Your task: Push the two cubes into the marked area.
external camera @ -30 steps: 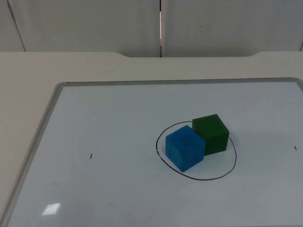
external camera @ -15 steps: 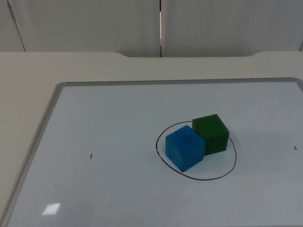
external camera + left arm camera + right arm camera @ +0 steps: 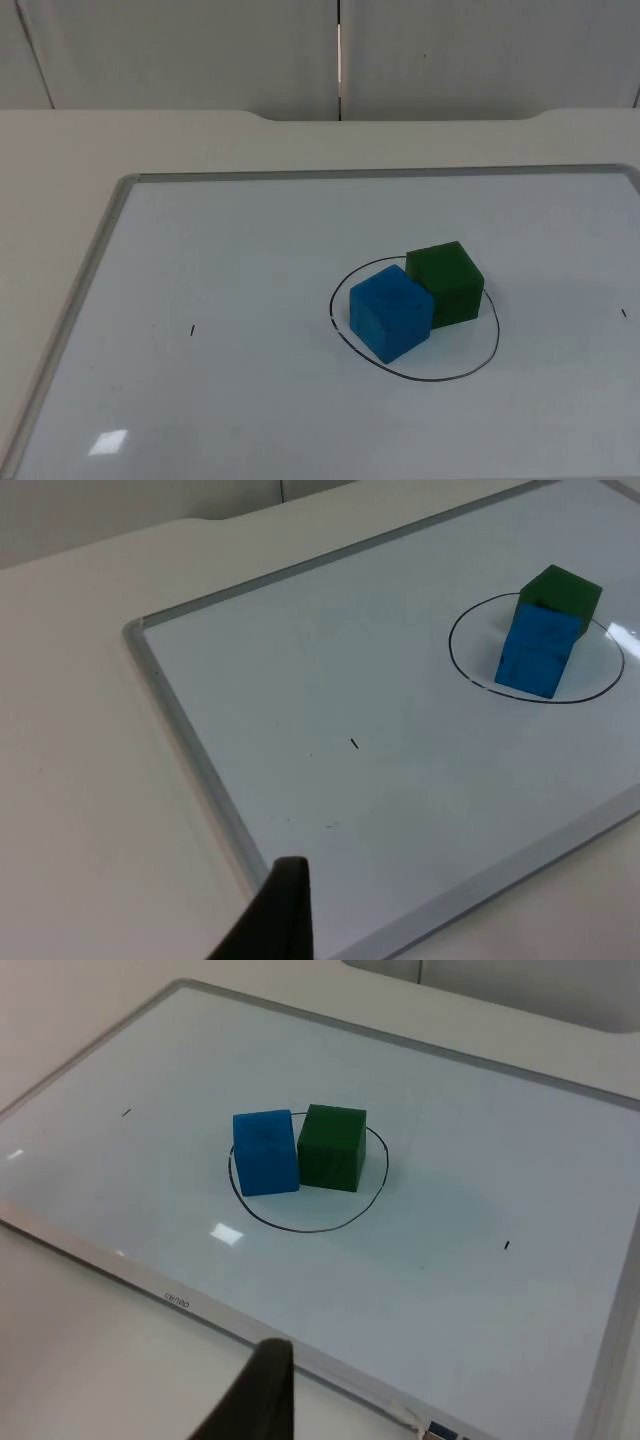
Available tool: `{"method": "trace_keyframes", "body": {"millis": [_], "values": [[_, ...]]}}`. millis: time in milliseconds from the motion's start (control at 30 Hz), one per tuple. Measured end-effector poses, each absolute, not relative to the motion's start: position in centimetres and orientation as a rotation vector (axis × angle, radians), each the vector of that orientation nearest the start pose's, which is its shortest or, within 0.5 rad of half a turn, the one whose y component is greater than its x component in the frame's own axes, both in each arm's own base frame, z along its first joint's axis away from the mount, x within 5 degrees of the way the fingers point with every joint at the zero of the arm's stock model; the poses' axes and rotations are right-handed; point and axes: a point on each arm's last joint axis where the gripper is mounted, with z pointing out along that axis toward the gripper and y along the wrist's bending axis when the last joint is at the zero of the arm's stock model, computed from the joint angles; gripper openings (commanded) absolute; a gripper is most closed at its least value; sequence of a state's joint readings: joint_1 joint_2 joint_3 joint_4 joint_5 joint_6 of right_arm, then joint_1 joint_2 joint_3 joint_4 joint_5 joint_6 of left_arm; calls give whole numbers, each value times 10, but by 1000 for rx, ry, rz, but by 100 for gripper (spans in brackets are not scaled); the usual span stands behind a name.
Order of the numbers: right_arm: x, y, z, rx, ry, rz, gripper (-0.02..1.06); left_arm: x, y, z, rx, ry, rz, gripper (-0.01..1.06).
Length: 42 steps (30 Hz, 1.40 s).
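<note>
I'm seeing the blue cube (image 3: 390,311) and green cube (image 3: 446,283) touching, both sitting inside the drawn circle (image 3: 470,372) on the whiteboard (image 3: 200,240). Both grippers are sitting well back at the near edge; can't tell their finger state. I'm judging the push done.

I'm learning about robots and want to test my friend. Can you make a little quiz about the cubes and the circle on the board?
1. True or false: the blue cube and the green cube touch each other.
2. Which cube lies nearer the partition wall in the top view? A) blue B) green C) both the same
3. Fill in: both cubes sit inside a black ____ drawn on the whiteboard.

Key:
1. True. They stand side by side in contact, as the right wrist view also shows.
2. B, the green cube.
3. Circle. The blue cube's edge reaches close to the line.
</note>
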<state>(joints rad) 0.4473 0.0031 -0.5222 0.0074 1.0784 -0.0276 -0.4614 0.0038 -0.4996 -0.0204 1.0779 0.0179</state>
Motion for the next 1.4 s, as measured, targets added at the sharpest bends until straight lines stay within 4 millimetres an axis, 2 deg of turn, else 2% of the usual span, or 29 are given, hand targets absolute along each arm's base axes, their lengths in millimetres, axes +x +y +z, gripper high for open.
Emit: {"method": "trace_keyframes", "body": {"millis": [1000,1167,1400], "values": [[-7,-3,282,-482,1996,271,105,-5,1,276,492,2019,-285,105],[-7,-3,282,-482,1996,271,105,-5,1,276,457,2025,-264,105],[-7,-3,282,-482,1996,271,105,-5,1,276,312,2047,-177,105]]}}
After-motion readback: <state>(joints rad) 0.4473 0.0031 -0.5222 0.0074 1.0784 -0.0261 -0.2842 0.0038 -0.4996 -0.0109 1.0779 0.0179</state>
